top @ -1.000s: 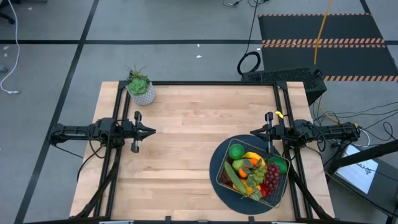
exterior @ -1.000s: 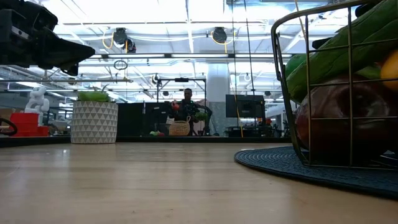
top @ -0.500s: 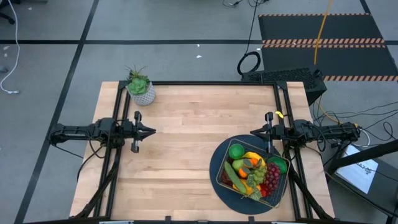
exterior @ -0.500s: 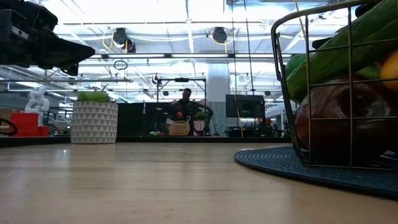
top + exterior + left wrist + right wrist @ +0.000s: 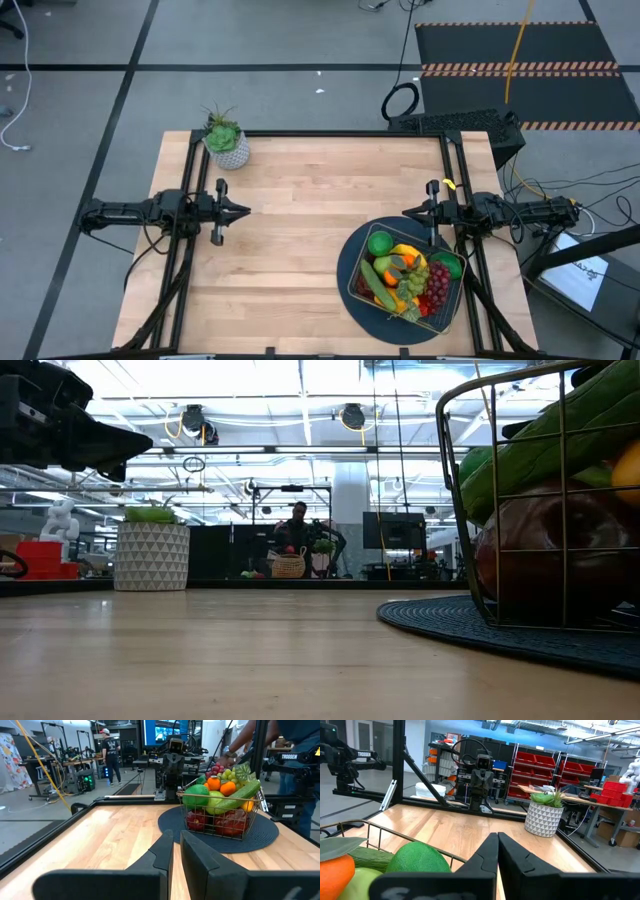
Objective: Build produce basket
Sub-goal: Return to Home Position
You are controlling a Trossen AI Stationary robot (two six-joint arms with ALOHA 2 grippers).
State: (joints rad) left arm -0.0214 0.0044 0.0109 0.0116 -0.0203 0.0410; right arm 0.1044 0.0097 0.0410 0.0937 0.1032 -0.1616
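We read both sets of jaws as closed and empty. The left gripper [image 5: 240, 211] sits over the left side of the table [image 5: 300, 250]. The right gripper [image 5: 408, 213] sits over the right side, near the basket [image 5: 360, 260]. The basket stands on the mat [image 5: 344, 255], with the produce [image 5: 405, 275] heaped above its rim. In our judgement there is one risk: a low sweep of the right arm could clip the rim and shed the top pieces.
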